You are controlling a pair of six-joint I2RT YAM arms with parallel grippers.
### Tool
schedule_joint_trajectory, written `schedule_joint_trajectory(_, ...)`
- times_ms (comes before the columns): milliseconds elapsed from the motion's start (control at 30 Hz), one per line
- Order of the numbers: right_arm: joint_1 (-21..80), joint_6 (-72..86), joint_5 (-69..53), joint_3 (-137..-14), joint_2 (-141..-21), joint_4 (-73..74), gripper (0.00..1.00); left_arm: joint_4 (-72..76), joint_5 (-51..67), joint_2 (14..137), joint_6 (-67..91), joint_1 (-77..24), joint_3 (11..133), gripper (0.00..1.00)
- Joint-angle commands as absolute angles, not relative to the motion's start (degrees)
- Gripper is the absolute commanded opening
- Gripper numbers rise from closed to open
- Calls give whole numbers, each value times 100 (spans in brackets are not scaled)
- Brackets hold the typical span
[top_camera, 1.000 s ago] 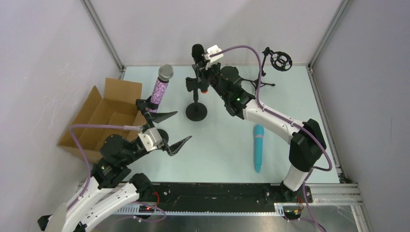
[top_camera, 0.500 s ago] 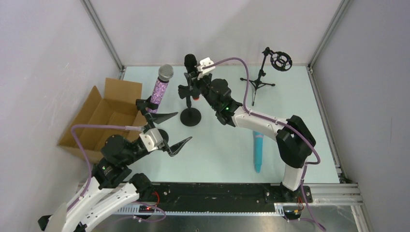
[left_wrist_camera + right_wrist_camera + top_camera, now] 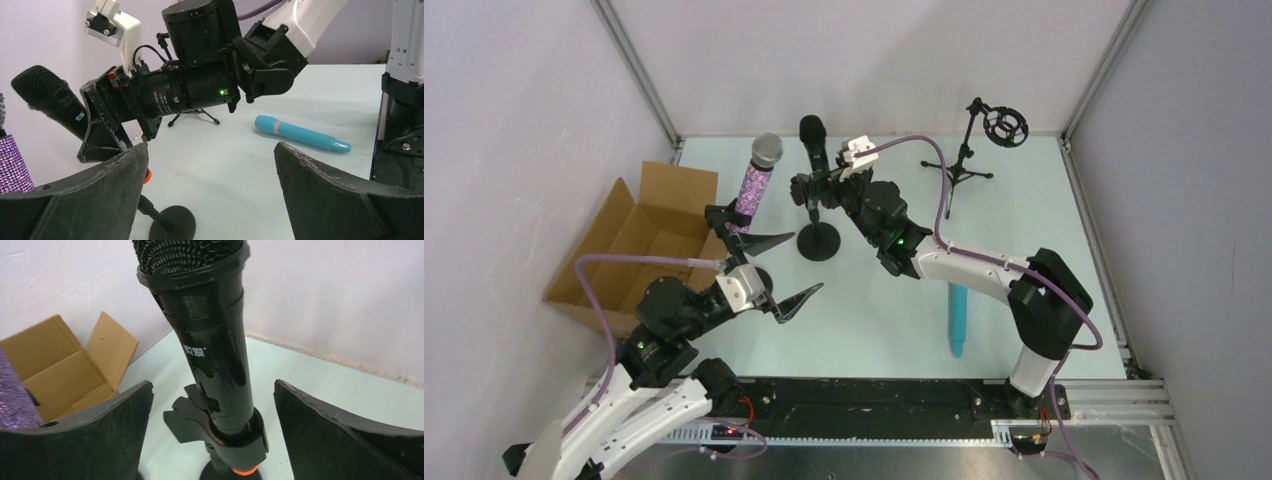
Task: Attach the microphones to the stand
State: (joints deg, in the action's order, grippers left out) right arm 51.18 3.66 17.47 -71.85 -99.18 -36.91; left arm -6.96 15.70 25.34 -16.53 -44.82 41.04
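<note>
Observing 3 microphones, 2 arms.

Black microphone [image 3: 815, 148]: seated in the clip [image 3: 192, 422] of the round-base stand [image 3: 819, 241], mesh head uppermost, body tilted. Its orange-red end [image 3: 240, 471] shows just below the clip. Stand base sits on the pale table [image 3: 874, 330], left of centre and toward the back.

Right gripper [image 3: 822, 186]: reaches in to the black microphone. Wrist view shows 2 fingers [image 3: 95, 435] spread wide, 1 on each side of the body, with a clear gap on both sides and no contact.

Left gripper [image 3: 806, 261]: near the front left, jaws spread wide, nothing between them. Through the gap, its wrist view shows the right arm's wrist and the round base.

Purple glitter microphone [image 3: 754, 185]: stands tilted with its silver head up, in a second stand's clip, left of the black one and just beyond the left gripper. Cannot tell whether the upper finger touches that clip.

Light blue microphone [image 3: 959, 308]: lies flat on the table at the right, partly under the right arm's forearm in the top view, well apart from both grippers.

Tripod stand [image 3: 964, 160]: at the back right, with a ring mount on top and no microphone in it.

Cardboard box [image 3: 639, 235]: open, at the left edge of the table.
</note>
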Motion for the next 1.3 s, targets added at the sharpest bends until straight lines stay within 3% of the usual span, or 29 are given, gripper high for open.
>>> schedule_joint_trajectory(0,5184,595,1658,-7190,-9470,-3657,99,-589,1672,2584,-1651,-4447,4258,100)
schedule_joint_trajectory(267,4972,723,1445,-7192,-8670,-3063,100,-591,1661,2609,-1651,-4449,4314,100)
schedule_joint_trajectory(467,4299,1239,1188,-7190,-7338,-1292,99,-589,1624,2613,-1691,-4451,4321,100)
schedule_joint_trajectory(633,2498,2837,284,-7192,-6195,-26,100,-590,1651,2692,-1715,-4448,4380,100)
schedule_joint_trajectory(833,264,4093,-1140,-6906,-5800,883,100,-589,1706,2834,-1718,-4447,4441,100)
schedule_joint_trajectory(933,-767,4796,-1788,-6554,-5909,939,100,-599,1705,2891,-1717,-4451,4446,100)
schedule_joint_trajectory(1267,-1755,6031,-2154,-5221,-6388,-696,99,-633,1656,2935,-1837,-4448,4396,100)
